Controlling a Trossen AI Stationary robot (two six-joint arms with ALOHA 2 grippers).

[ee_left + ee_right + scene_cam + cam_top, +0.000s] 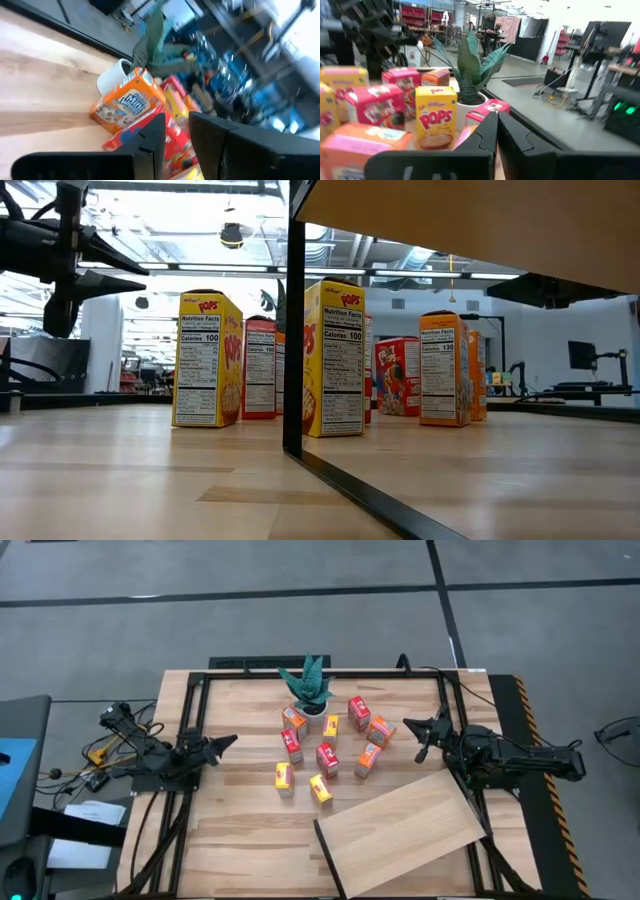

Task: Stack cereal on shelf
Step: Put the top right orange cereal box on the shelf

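My right tool (pixel 412 726) hangs over the right side of the desk (pixel 240 840), its two fingers (pixel 487 132) drawn almost together with only a thin slit between them, and nothing sits in that slit. It points toward the group of boxes and touches none of them. My left tool (pixel 226 742) sits over the left side of the desk, aimed the same way from the other side; its fingers (pixel 152 137) stand a narrow gap apart, and they hold nothing either.

Counting from above, I get nine cereal boxes (pixel 327 758), all standing upright on the desk in a loose cluster near the middle, well apart from both tools. By colour I make it three red, three yellow and three orange, though the smallest ones are hard to be sure of. The red ones stand mostly in the centre and toward the back, the yellow ones toward the front, and the orange ones mainly on the right, with one beside the plant.

One potted plant (pixel 308 686) in a white pot stands at the back edge of the cluster, just beside the nearest boxes.

One shelf board (pixel 405 830) of pale wood is held up on a black frame above the front right part of the desk, turned at an angle to the planks. No box rests on it. The nearest yellow box stands just beyond its far corner.
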